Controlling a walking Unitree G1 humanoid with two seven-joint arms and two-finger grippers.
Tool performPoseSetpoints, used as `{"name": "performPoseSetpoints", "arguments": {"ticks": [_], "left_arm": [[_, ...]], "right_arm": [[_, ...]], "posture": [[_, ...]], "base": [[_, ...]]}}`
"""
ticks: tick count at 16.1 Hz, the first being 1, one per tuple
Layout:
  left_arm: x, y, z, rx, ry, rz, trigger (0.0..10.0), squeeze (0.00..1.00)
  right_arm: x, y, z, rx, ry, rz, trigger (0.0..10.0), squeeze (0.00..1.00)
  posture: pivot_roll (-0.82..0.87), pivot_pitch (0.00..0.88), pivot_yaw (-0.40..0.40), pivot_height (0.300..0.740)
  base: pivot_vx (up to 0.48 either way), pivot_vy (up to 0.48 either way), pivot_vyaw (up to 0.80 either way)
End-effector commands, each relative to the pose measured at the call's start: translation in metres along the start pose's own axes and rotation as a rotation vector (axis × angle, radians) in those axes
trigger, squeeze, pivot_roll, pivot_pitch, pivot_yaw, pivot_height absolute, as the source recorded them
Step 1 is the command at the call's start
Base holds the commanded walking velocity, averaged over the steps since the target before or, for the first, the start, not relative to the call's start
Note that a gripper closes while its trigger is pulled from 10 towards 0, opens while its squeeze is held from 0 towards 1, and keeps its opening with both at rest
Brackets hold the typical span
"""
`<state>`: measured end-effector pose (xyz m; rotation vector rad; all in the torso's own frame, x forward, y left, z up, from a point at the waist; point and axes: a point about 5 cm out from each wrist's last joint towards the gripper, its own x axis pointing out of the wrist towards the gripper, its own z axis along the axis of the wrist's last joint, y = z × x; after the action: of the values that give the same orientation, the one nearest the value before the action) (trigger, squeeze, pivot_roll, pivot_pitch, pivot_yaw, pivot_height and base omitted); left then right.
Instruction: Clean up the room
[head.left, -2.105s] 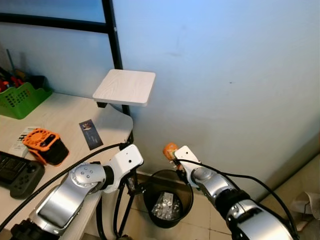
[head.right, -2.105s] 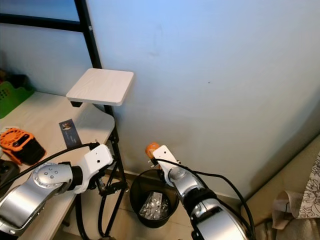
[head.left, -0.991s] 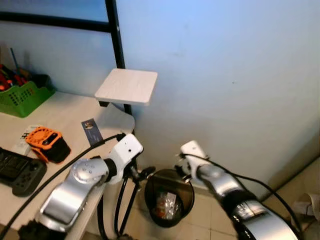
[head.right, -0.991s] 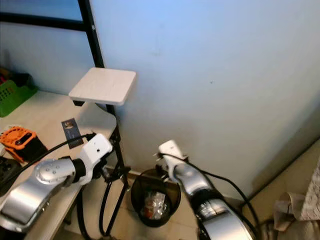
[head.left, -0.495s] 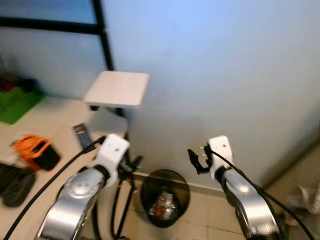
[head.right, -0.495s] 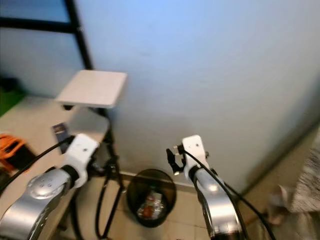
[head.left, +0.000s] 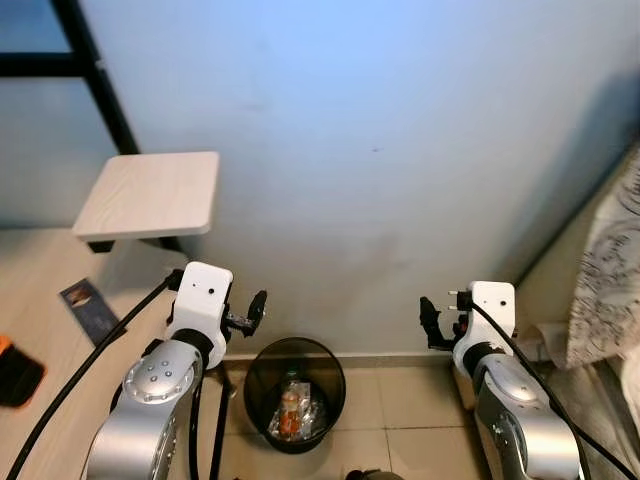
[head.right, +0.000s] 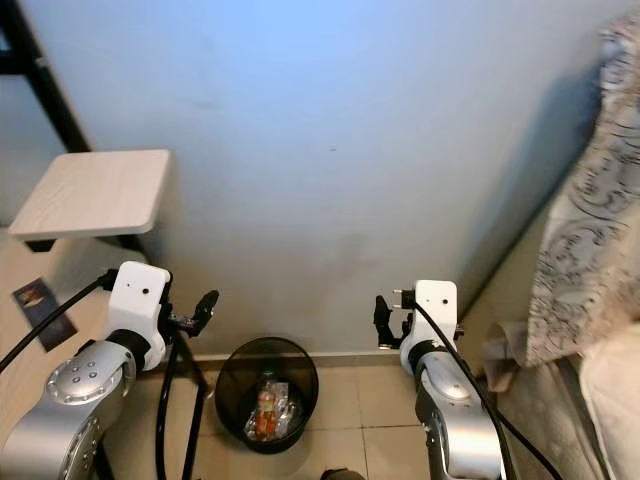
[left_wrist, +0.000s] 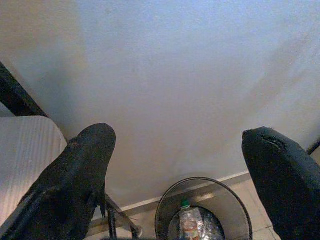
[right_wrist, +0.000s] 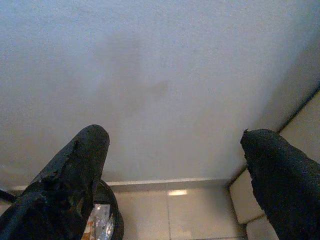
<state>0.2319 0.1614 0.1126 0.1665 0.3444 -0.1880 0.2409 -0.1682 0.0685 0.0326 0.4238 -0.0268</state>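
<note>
A black waste bin (head.left: 295, 393) stood on the tiled floor against the wall, holding a bottle (head.left: 289, 408) and crinkled wrappers. The left pincer (head.left: 255, 307) hung high above the bin, released and holding nothing. The right pincer (head.left: 432, 322) hovered well to the right of the bin, likewise released. A pale bench (head.left: 45, 330) lay at far left.
</note>
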Motion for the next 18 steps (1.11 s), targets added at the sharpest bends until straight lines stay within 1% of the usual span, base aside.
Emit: {"name": "performPoseSetpoints", "arguments": {"ticks": [1,3,4,5,7,8,9,10,12,14,15,18], "left_arm": [[-0.003,0.004,0.001,-0.004,-0.003,0.026,10.0,0.0],[-0.004,0.009,-0.002,0.061,-0.005,0.046,10.0,0.0],[-0.004,0.01,-0.002,0.059,-0.005,0.049,10.0,0.0],[-0.004,0.011,-0.002,0.001,0.0,0.058,10.0,0.0],[-0.003,0.011,-0.003,-0.027,0.01,0.041,10.0,0.0],[-0.003,0.011,-0.003,-0.027,0.01,0.041,10.0,0.0],[-0.001,0.013,-0.001,-0.049,0.011,0.025,10.0,0.0],[-0.001,0.013,-0.001,-0.054,0.009,0.025,10.0,0.0],[0.0,0.013,0.003,-0.077,-0.007,0.009,10.0,0.0],[0.0,0.013,0.005,-0.115,-0.012,0.026,10.0,0.0],[0.0,0.014,0.005,-0.121,-0.007,0.028,10.0,0.0],[0.0,0.013,0.006,-0.138,-0.001,0.007,10.0,0.0]], "right_arm": [[-0.003,-0.001,0.004,0.002,-0.01,-0.01,10.0,0.0],[-0.005,0.001,0.004,0.0,-0.004,-0.01,10.0,0.0],[-0.006,0.001,0.004,0.0,-0.002,-0.011,10.0,0.0],[-0.006,0.001,0.005,-0.02,0.0,-0.015,10.0,0.0],[-0.006,0.001,0.007,-0.032,-0.003,-0.012,10.0,0.0],[-0.006,0.001,0.007,-0.032,-0.003,-0.012,10.0,0.0],[-0.006,0.001,0.009,-0.021,-0.001,0.0,10.0,0.0],[-0.005,0.001,0.009,-0.019,0.0,0.002,10.0,0.0],[-0.005,-0.004,0.01,-0.052,0.008,-0.033,10.0,0.0],[-0.005,-0.006,0.011,-0.045,0.006,-0.041,10.0,0.0],[-0.006,-0.005,0.011,-0.029,0.006,-0.032,10.0,0.0],[-0.007,-0.004,0.014,-0.023,0.001,-0.032,10.0,0.0]], "posture": [[0.0,0.0,0.011,0.74],[0.01,0.0,0.012,0.74],[0.0,0.0,0.013,0.74],[0.0,0.0,0.013,0.74],[0.0,0.0,0.015,0.74],[0.0,0.0,0.015,0.74],[0.01,0.0,0.014,0.74],[0.01,0.0,0.014,0.74],[0.02,0.0,0.012,0.74],[0.02,0.0,0.014,0.74],[0.02,0.0,0.015,0.74],[0.02,0.0,0.014,0.74]], "base": [[0.0,0.0,-0.79],[0.0,0.0,-0.8],[0.0,0.0,-0.8],[0.0,0.0,-0.8],[0.0,0.0,-0.79],[0.0,0.0,-0.79],[0.0,0.0,-0.8],[0.0,0.0,-0.8],[0.0,0.0,-0.79],[0.0,0.0,-0.8],[0.0,0.0,-0.79],[0.0,0.0,-0.8]]}}
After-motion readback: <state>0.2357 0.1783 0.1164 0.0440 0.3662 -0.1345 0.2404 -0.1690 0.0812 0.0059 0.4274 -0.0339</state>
